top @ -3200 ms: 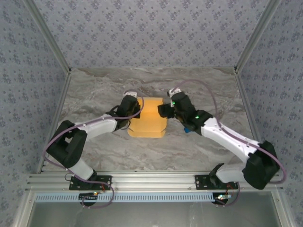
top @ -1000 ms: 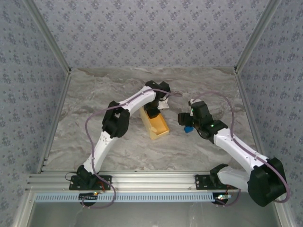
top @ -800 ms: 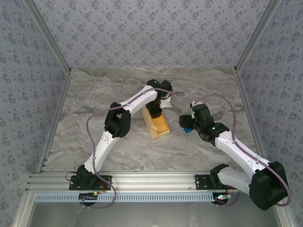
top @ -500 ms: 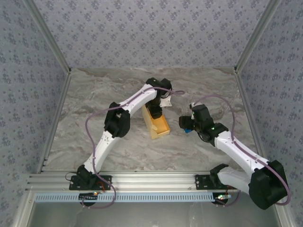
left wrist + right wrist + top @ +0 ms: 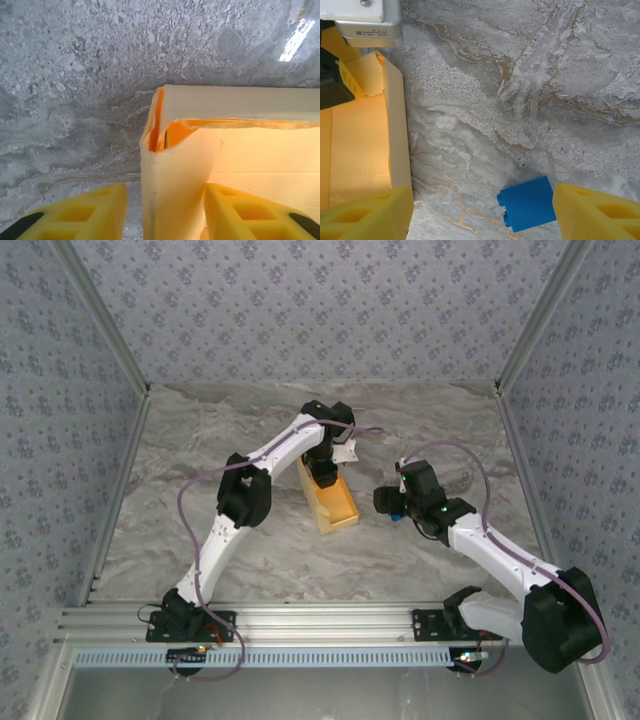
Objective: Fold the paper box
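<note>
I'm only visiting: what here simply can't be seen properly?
Top view: the far end of the paper box lies under the left gripper.
Top view: the blue block is tiny, partly under the right gripper.
Left wrist view: bottom edge cuts off the box's wall.
Right wrist view: left edge cuts off the box.

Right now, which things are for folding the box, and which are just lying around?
For the job:
- the paper box
- the left gripper, straddling one wall of it

Just lying about:
- the small blue block on the table, next to the open right gripper
</note>
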